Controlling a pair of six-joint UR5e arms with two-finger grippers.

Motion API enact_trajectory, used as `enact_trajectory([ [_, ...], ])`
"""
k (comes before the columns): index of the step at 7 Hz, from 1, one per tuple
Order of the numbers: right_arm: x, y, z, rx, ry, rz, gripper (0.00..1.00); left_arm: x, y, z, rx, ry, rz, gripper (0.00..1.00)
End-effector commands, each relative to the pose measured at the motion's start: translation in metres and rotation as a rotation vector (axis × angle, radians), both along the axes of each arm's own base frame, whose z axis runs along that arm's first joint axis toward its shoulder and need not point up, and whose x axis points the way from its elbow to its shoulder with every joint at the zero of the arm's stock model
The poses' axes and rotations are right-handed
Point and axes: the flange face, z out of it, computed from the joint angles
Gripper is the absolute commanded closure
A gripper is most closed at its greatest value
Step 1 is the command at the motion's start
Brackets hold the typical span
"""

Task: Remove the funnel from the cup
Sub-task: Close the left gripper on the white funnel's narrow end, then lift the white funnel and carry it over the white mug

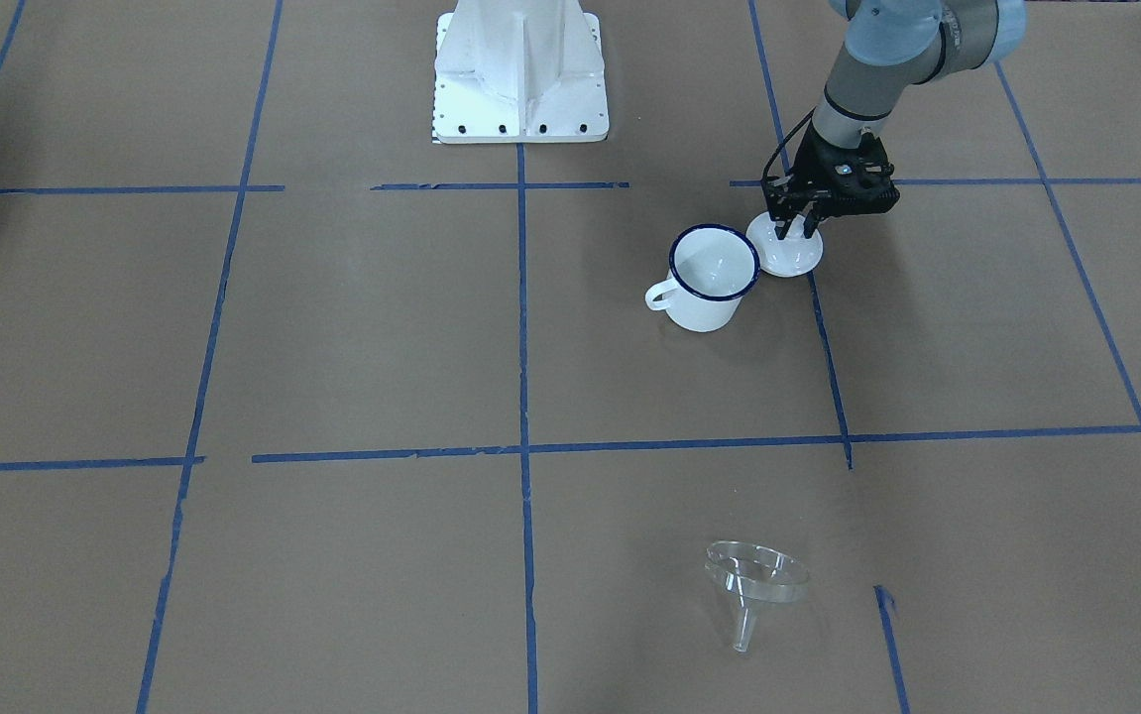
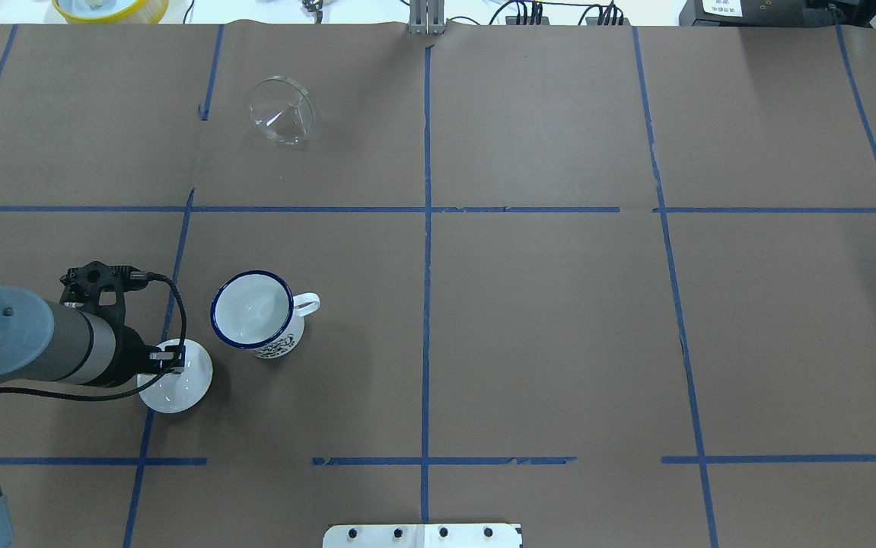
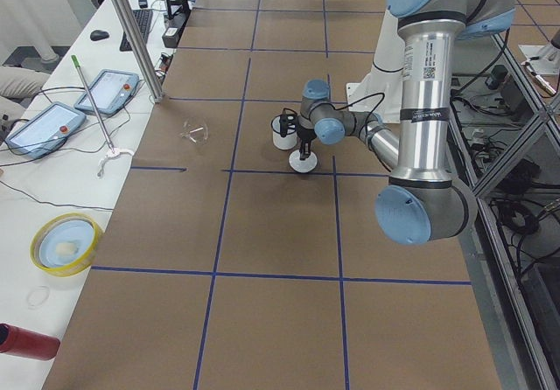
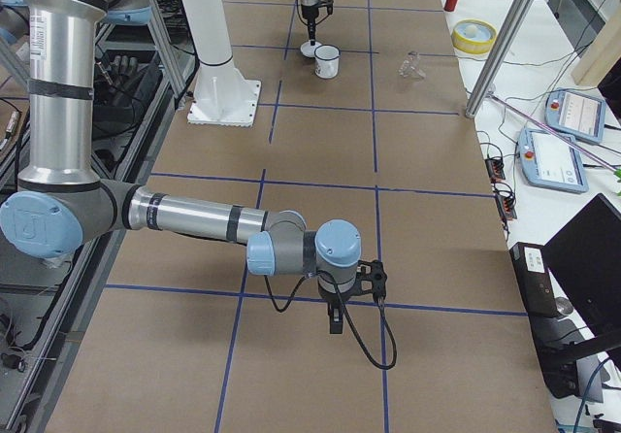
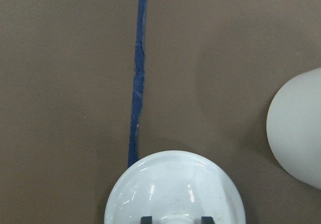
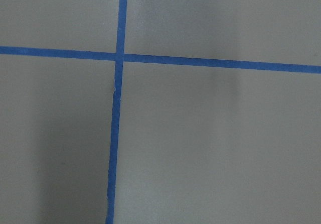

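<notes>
The clear plastic funnel (image 1: 756, 577) lies on the table (image 1: 332, 347), well apart from the white, blue-rimmed enamel mug (image 1: 712, 278). The left end effector (image 1: 796, 233) clamps the knob of a white domed lid (image 1: 786, 256) beside the mug. Whether the right end effector (image 4: 336, 322) is apart or together cannot be told.

The white enamel mug with a dark blue rim (image 1: 707, 313) stands upright, its mouth open to a reach from above. Just beside it, a white round domed lid (image 1: 790, 262) rests on the brown paper-covered counter (image 1: 332, 347) with the left end effector (image 1: 795, 233) closed on its knob, blocking that flank. The clear plastic funnel (image 1: 756, 577) lies on its side well apart, open counter around it.
</notes>
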Motion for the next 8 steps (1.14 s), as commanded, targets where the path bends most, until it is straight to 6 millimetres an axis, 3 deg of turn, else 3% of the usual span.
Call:
enact_trajectory([
  [1, 0.000, 0.000, 0.000, 0.000, 0.000, 0.000, 0.00, -0.074, -0.007, -0.054, 0.036, -0.028, -0.055, 1.00],
  [2, 0.000, 0.000, 0.000, 0.000, 0.000, 0.000, 0.00, -0.094, -0.022, -0.086, 0.023, -0.018, -0.098, 1.00],
  [3, 0.000, 0.000, 0.000, 0.000, 0.000, 0.000, 0.00, -0.086, -0.036, -0.122, -0.014, 0.009, -0.082, 1.00],
  [4, 0.000, 0.000, 0.000, 0.000, 0.000, 0.000, 0.00, -0.056, -0.059, -0.158, -0.035, -0.002, -0.078, 1.00],
  [5, 0.000, 0.000, 0.000, 0.000, 0.000, 0.000, 0.00, -0.025, -0.082, -0.172, -0.054, -0.009, -0.077, 1.00],
  [6, 0.000, 0.000, 0.000, 0.000, 0.000, 0.000, 0.00, -0.011, -0.093, -0.167, -0.072, -0.023, -0.081, 1.00],
  [8, 0.000, 0.000, 0.000, 0.000, 0.000, 0.000, 0.00, 0.022, -0.089, -0.152, -0.100, -0.026, -0.064, 1.00],
])
